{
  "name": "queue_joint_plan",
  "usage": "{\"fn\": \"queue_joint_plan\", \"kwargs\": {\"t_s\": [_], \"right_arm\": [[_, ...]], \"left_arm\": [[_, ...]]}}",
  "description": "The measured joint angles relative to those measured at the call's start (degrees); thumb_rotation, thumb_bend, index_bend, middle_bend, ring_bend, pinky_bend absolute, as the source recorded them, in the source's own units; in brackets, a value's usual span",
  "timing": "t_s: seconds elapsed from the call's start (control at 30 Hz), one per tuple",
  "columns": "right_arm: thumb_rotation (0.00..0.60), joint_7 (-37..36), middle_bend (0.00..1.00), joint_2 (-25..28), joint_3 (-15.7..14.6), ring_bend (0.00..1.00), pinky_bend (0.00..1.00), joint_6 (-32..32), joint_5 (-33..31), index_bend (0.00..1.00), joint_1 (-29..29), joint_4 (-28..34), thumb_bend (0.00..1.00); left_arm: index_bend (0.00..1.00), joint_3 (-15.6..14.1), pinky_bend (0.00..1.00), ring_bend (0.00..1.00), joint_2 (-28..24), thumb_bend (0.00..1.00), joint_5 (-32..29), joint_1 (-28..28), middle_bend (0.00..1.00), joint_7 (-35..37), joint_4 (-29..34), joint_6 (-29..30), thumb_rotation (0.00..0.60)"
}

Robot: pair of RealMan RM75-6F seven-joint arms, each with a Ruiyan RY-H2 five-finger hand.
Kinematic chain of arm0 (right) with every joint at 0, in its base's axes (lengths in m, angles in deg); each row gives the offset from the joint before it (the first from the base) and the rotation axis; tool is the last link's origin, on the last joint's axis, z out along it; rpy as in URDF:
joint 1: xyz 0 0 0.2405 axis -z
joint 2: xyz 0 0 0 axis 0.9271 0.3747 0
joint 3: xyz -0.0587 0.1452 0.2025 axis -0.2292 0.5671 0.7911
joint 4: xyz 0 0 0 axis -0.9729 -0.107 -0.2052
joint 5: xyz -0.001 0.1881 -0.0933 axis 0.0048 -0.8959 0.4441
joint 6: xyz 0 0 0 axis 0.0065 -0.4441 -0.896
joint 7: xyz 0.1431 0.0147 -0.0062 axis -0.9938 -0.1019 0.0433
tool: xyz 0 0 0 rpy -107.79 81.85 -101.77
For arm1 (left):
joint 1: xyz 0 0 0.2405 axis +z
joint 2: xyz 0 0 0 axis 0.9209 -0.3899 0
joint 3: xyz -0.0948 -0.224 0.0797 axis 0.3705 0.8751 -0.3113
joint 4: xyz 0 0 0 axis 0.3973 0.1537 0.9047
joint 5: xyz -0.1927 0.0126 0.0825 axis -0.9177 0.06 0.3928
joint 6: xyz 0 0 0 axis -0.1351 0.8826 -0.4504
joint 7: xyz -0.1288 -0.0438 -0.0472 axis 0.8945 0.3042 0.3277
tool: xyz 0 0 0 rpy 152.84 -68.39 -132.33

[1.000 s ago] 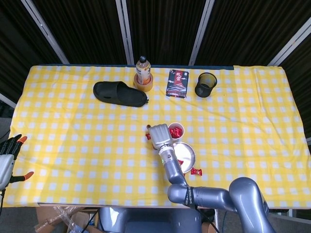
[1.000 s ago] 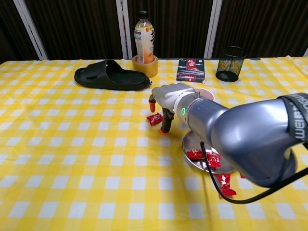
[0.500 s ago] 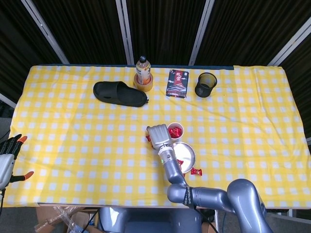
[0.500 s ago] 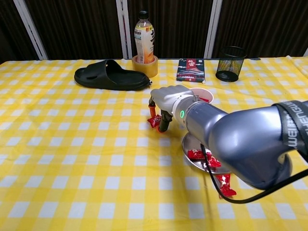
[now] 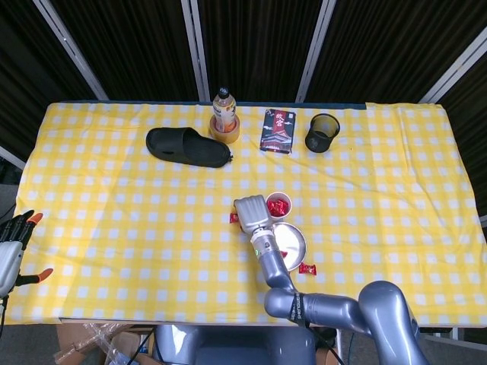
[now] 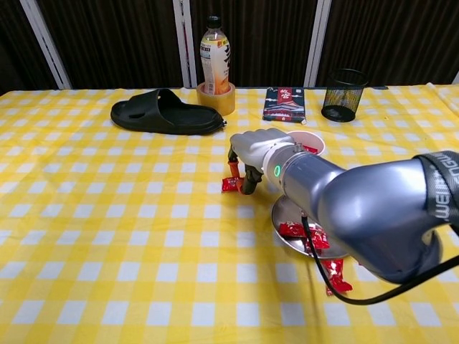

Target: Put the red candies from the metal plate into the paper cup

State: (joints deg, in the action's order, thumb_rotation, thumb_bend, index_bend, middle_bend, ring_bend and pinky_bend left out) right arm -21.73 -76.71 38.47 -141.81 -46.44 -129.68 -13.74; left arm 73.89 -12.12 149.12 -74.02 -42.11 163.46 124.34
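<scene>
At the far left edge of the head view the left hand (image 5: pixel 14 243) hangs beside the bench (image 5: pixel 91 198) with its fingers spread and nothing in them, placed just as it was a second ago. Along the back of the yellow checked cloth lie a black slipper (image 5: pixel 187 147), a bottle (image 5: pixel 223 108) standing inside a roll of tape (image 5: pixel 225 131), a dark printed packet (image 5: pixel 278 131) and a black mesh cup (image 5: pixel 322 132), all unmoved. Near the middle, one red candy (image 6: pixel 230 184) lies on the cloth just left of the right hand (image 6: pixel 256 152), whose fingertips (image 6: pixel 247 188) point down at the candy's right side; the fingers are curled downward and close together, and whether they actually pinch the wrapper cannot be told from either view. Compared with a second ago the hand has drawn slightly toward the robot's right and nearer the cup, and the candy now lies a little lower on the cloth (it showed a touch further back before). Just behind the hand stands the paper cup (image 6: pixel 313 144), already holding red candies. To the right and nearer the robot sits the metal plate (image 6: pixel 285 212) with red candies (image 6: pixel 303 233) left on it, partly hidden by the arm, and a loose candy (image 6: pixel 335 275) rests on the cloth just past the plate's near rim.
</scene>
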Motion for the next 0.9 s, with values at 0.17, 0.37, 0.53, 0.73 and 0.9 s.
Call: {"fn": "queue_joint_plan", "kwargs": {"t_s": [0.17,0.37,0.53,0.73,0.9], "right_arm": [[0.6,0.2,0.86,0.2,-0.2,0.92,0.98,-0.5,0.2,0.51,0.3,1.4,0.56],[0.6,0.7,0.85,0.4,-0.6,0.92,0.98,-1.2,0.5,0.51,0.7,2.6,0.56],[0.6,0.5,0.85,0.6,-0.8,0.92,0.98,-1.7,1.3,0.51,1.1,3.5,0.56],[0.6,0.7,0.85,1.2,-0.8,0.92,0.98,-2.9,1.9,0.51,1.5,5.9,0.56],[0.6,1.2,0.85,2.5,-0.6,0.92,0.98,-4.4,2.3,0.51,1.8,9.2,0.56]], "left_arm": [[0.01,0.0,0.0,0.0,0.1,0.05,0.1,0.0,0.0,0.0,-0.1,0.1,0.6],[0.01,0.0,0.0,0.0,0.0,0.05,0.2,0.0,0.0,0.1,-0.1,0.2,0.6],[0.01,0.0,0.0,0.0,0.0,0.05,0.2,0.0,0.0,0.2,-0.1,0.3,0.6],[0.01,0.0,0.0,0.0,0.1,0.05,0.2,0.0,0.0,0.1,-0.2,0.2,0.6],[0.01,0.0,0.0,0.0,0.1,0.05,0.3,0.0,0.0,0.0,-0.2,0.3,0.6]]}}
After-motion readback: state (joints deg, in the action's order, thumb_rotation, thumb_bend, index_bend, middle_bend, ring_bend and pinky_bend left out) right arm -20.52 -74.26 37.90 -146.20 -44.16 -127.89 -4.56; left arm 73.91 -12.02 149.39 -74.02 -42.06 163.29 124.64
